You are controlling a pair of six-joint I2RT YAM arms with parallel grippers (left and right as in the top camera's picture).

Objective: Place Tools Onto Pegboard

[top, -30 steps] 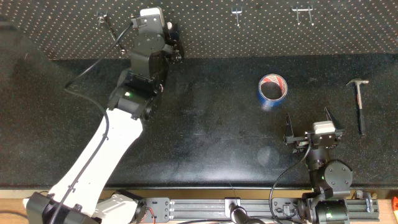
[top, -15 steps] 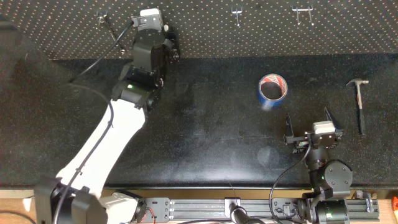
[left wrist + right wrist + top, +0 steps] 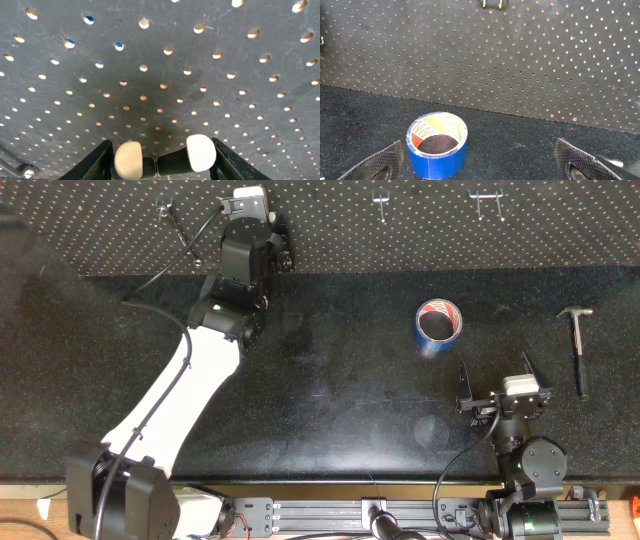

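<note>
Against the pegboard [image 3: 165, 60], left tool [image 3: 161, 161] holds nothing

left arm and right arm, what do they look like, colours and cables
The left arm has a long white link, black joints and wrist, and a black cable alongside. The right arm is black with a pale wrist block and a black cable; the right gripper has two black textured fingers.
</note>
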